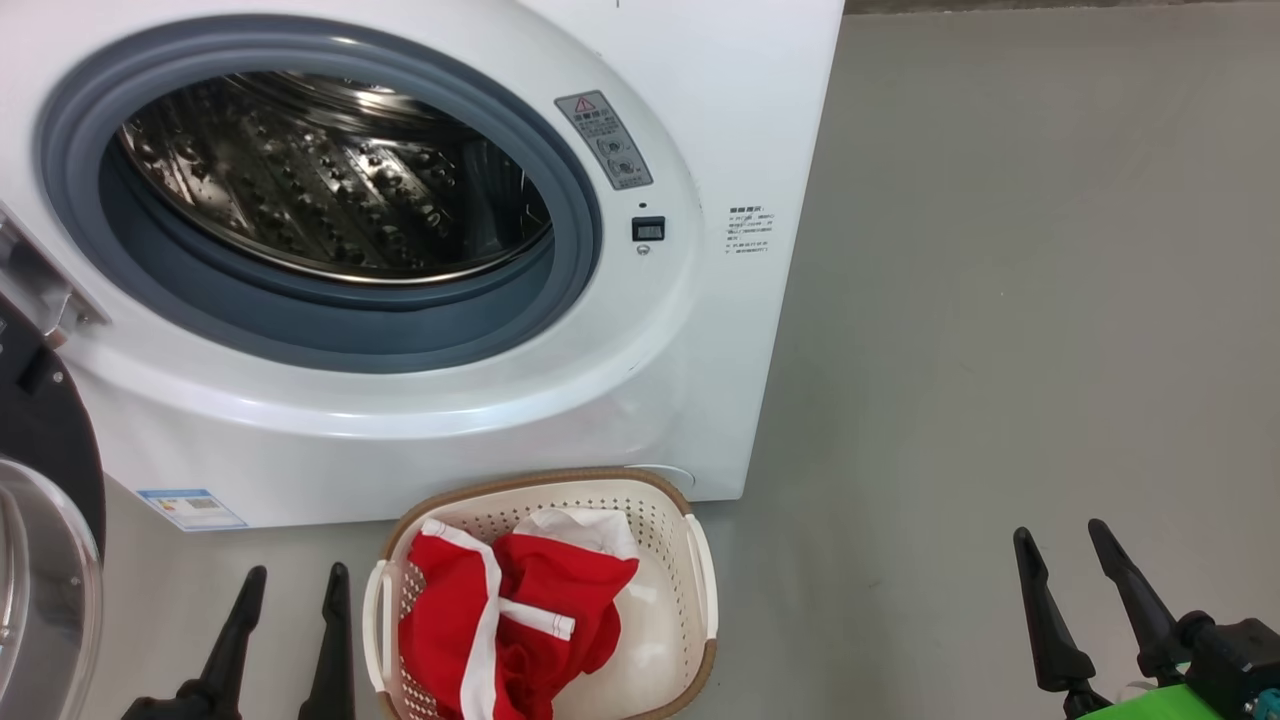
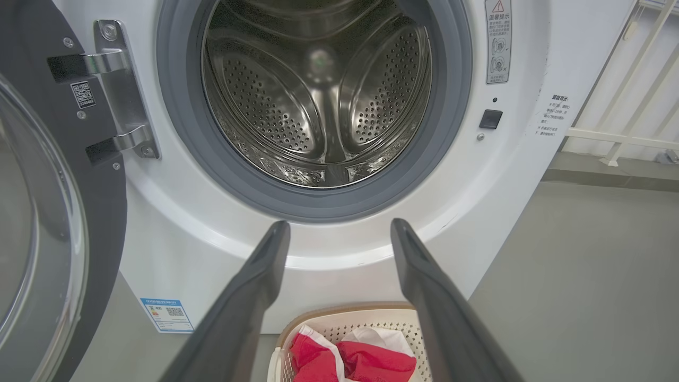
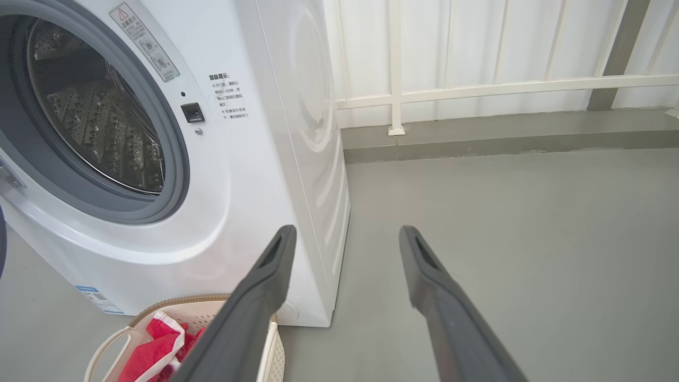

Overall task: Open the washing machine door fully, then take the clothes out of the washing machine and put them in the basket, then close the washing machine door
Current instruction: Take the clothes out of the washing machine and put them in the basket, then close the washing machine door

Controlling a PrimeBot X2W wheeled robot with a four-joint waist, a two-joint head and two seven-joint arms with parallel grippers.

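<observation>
The left gripper (image 1: 294, 585) is formed by two long black fingers (image 1: 228, 640), tapered to narrow rounded tips and flared at the base. The right gripper (image 1: 1060, 540) is built alike, matte black. A blocky black wrist housing (image 1: 1235, 655) is seen beside it, with a bright green cover (image 1: 1150, 708) and a small teal spot (image 1: 1270, 705). Close up, the fingers are rendered dark grey and smooth, with a recessed slot (image 3: 273, 249) near each tip

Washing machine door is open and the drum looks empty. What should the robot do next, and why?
Probably reach the left pincer to the door and start pushing it shut: the drum looks empty, the red clothes lie in the basket, and that pincer is open, holding nothing.
</observation>
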